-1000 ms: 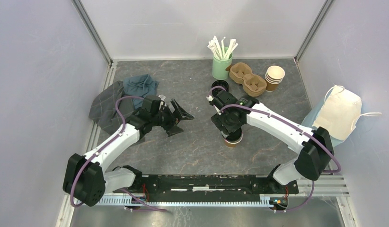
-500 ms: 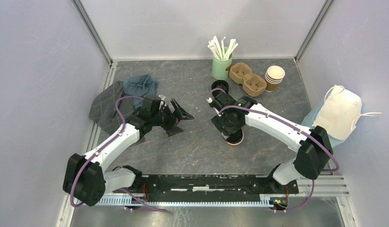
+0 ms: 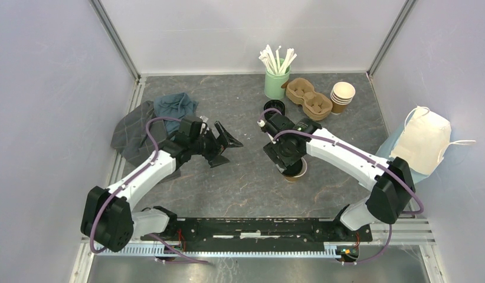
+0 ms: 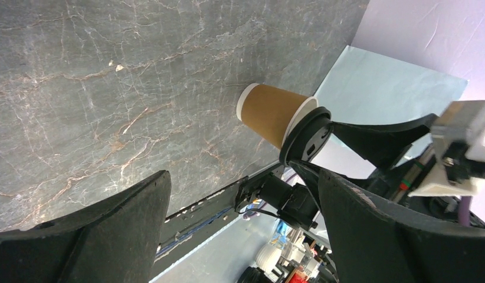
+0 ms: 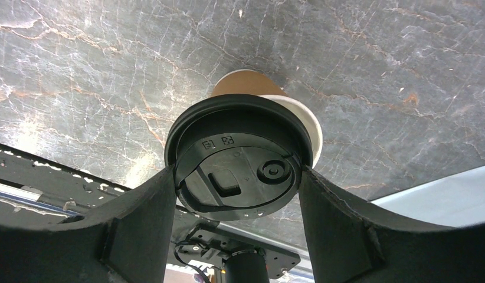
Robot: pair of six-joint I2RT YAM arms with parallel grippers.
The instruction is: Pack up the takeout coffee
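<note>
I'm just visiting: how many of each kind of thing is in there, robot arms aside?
Brown cup: 1
Black lid on its rim: 1
Stack of lidless cups: 1
Pile of spare lids: 1
Cardboard carrier: 1
Green holder of stirrers: 1
Cloths: 2, grey cloth, blue cloth
White bag: 1
Total: 9

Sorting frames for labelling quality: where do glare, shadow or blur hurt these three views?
Top external: even light, sharp, but the right arm covers most of the paper cup. Left wrist: the cup crisp, the near fingers black and soft-edged. Right wrist: the black lid sharp, pale glare on the table at left.
</note>
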